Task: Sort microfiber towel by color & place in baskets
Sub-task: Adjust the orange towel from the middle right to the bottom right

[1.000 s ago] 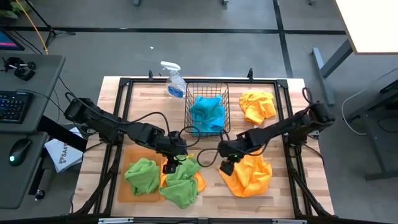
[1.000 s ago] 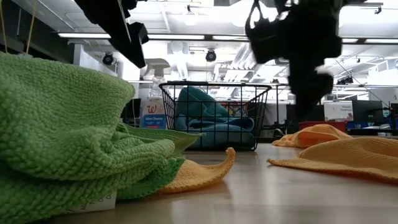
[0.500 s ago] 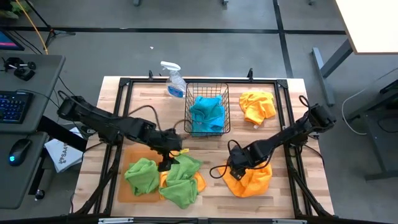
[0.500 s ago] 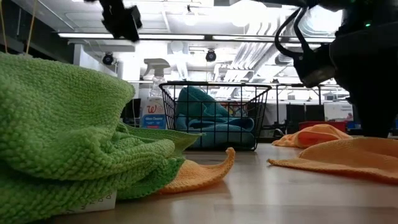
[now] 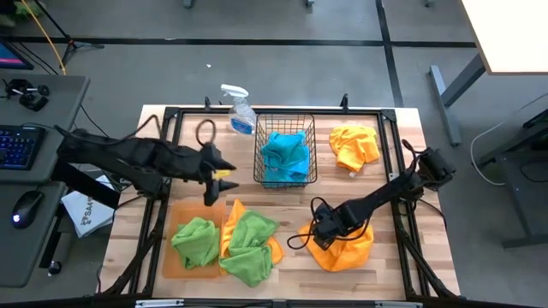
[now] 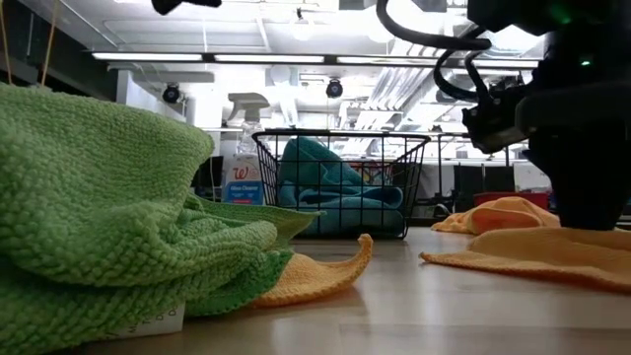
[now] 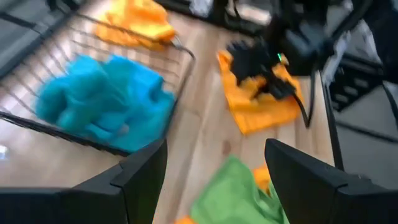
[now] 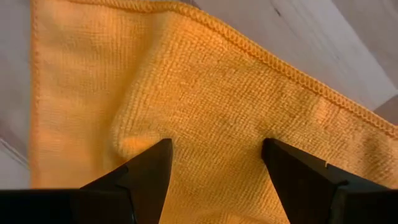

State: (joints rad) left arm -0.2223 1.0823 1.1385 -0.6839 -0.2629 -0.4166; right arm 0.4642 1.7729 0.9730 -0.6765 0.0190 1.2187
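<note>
An orange towel [image 5: 347, 246] lies crumpled near the table's near right edge. My right gripper [image 8: 214, 155] is open and down on it [image 5: 320, 225]. A second orange towel [image 5: 355, 144] lies at the far right. The black wire basket [image 5: 260, 141] holds a blue towel [image 5: 285, 156]. The flat orange tray [image 5: 169, 261] carries one green towel [image 5: 195, 241] [image 5: 251, 246], and an orange towel [image 5: 273, 251] pokes out from under a second one beside the tray. My left gripper [image 5: 214, 177] is open and hovers left of the basket, holding nothing. My right gripper comes from above, pointing down, with both open fingertips [image 8: 149, 167] set on the orange towel's top surface [image 8: 205, 124], a little way in from its hemmed edge [image 8: 280, 59]. A small ridge of cloth [image 8: 124, 143] stands beside one finger. The towel lies crumpled on the table.
A clear spray bottle [image 5: 238, 111] stands at the far edge, left of the basket. Bare wood shows between the basket and the near towels [image 5: 291, 205]. A black frame rail [image 5: 171, 154] runs around the table. A desk with a keyboard stands off to the left.
My left gripper has risen from over the green towels and drawn back toward the table's far left. My right gripper has moved to the right and come down onto the near orange towel. The green towels lie where they were.
</note>
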